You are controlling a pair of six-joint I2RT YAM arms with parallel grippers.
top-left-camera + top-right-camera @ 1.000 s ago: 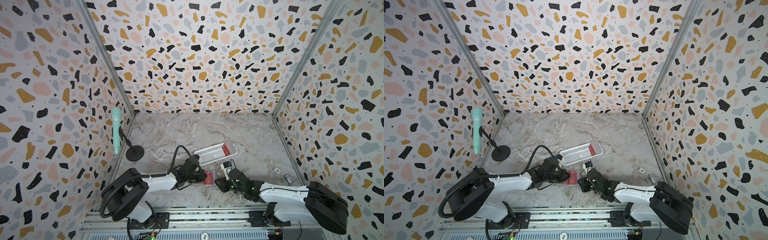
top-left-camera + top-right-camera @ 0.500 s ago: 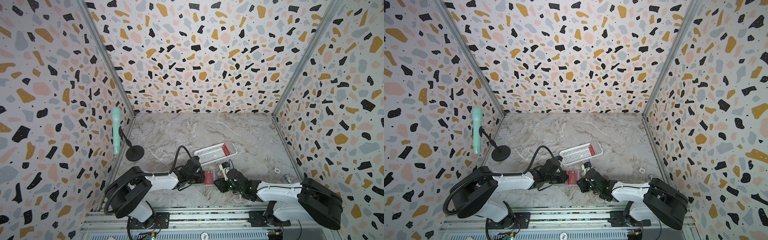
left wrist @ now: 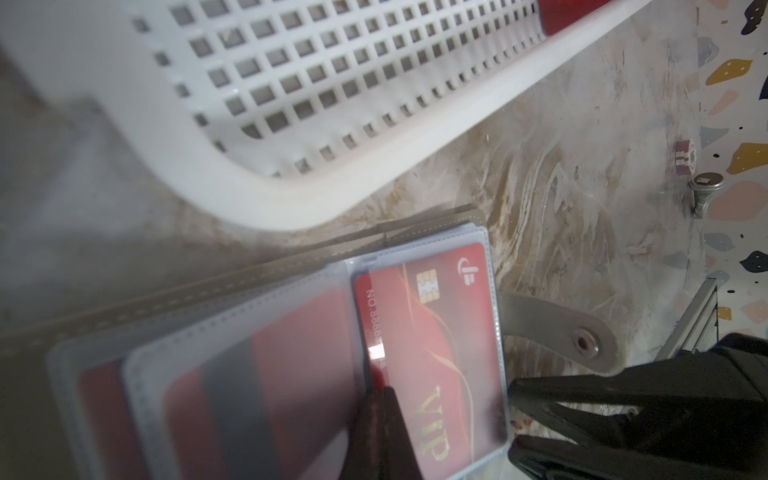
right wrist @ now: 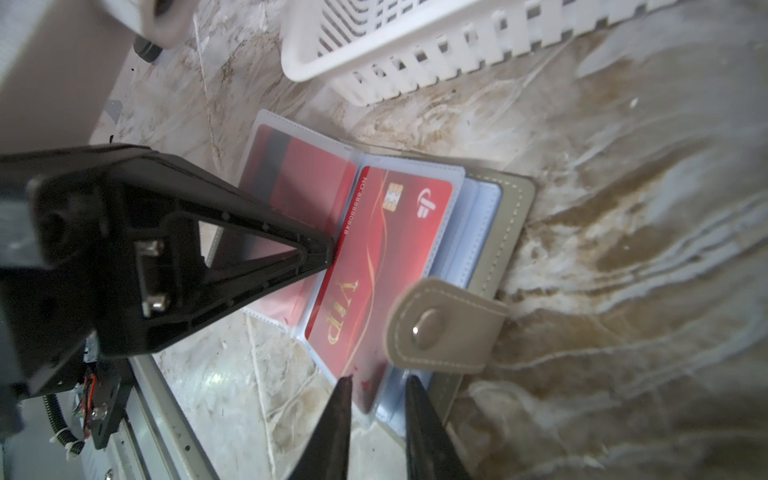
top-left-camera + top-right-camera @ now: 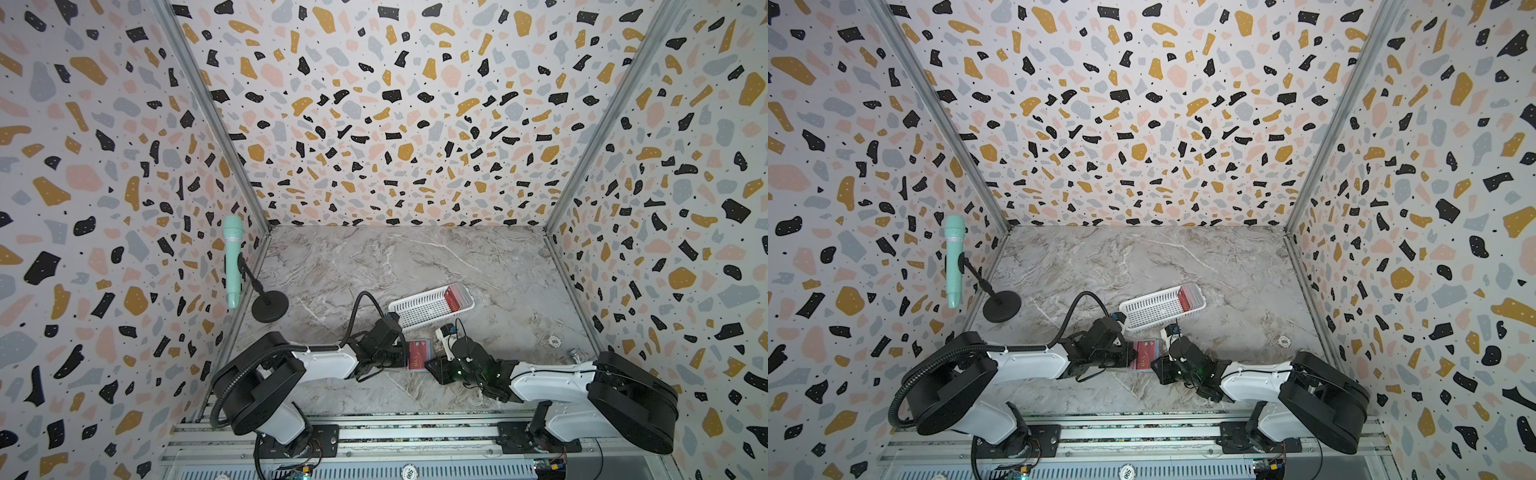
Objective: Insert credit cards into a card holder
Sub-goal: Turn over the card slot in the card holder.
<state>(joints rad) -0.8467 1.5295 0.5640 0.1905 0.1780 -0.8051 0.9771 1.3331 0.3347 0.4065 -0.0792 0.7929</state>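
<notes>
Card holder (image 4: pixel 513 216) lies spread open and flat on the bench (image 5: pixel 374 266), low and centre in both top views, just under the white basket (image 5: pixel 415 313) and squeezed between the two grippers. The VIP card (image 4: pixel 374 257) sits in the clear sleeve (image 4: pixel 455 178) on the tab side, almost home by the look of it, one long edge facing the middle of the holder. And that's exactly where the left gripper (image 4: pixel 320 255) is: jaws pinched fully together, holding nothing, its point planted against that long edge. The right gripper (image 4: pixel 379 388) is at the short end of the same sleeve, jaws a narrow gap apart, tips at the sleeve's edge just beside the curled snap tab (image 4: pixel 440 328). Nothing clamped there that I can make out.

Now the dangers. That closed tip has only a thin edge to push on. If it rides up over it, it skids across glossy plastic and the card ends up proud of the pocket. Push too hard, I'd say, and the soft sleeve buckles, or the whole holder slides over the smooth marble toward the right gripper, since I can't tell whether anything pins it down. The loose tab sits close to the right gripper's tips, an easy snag. A second card (image 4: pixel 291 178), stripe side up, fills the neighbouring sleeve. More red cards (image 5: pixel 453 298) wait in the basket.
</notes>
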